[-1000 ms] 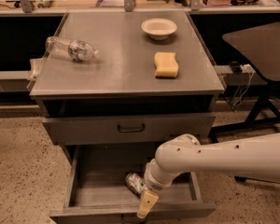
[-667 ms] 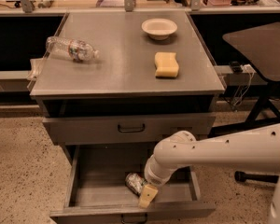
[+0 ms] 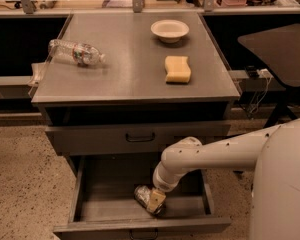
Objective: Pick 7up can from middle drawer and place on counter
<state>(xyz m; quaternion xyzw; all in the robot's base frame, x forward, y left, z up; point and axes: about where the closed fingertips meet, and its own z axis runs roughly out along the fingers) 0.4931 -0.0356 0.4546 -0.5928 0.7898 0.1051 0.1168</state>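
Observation:
The 7up can (image 3: 141,193) lies on its side on the floor of the open middle drawer (image 3: 105,209), near the front and about mid-width. My gripper (image 3: 154,200) reaches down into the drawer from the right on the white arm (image 3: 205,156). It sits right against the can's right end and covers part of it. The counter (image 3: 130,69) is the grey cabinet top above the drawers.
On the counter lie a clear plastic bottle (image 3: 76,52) at the left, a white bowl (image 3: 169,30) at the back and a yellow sponge (image 3: 177,69) at the right. A shut drawer front with a loop handle (image 3: 140,137) is above the open drawer. A dark side table (image 3: 280,49) stands at the right.
My gripper has moved from the drawer's front edge back and left, up against the can. The can has not visibly moved.

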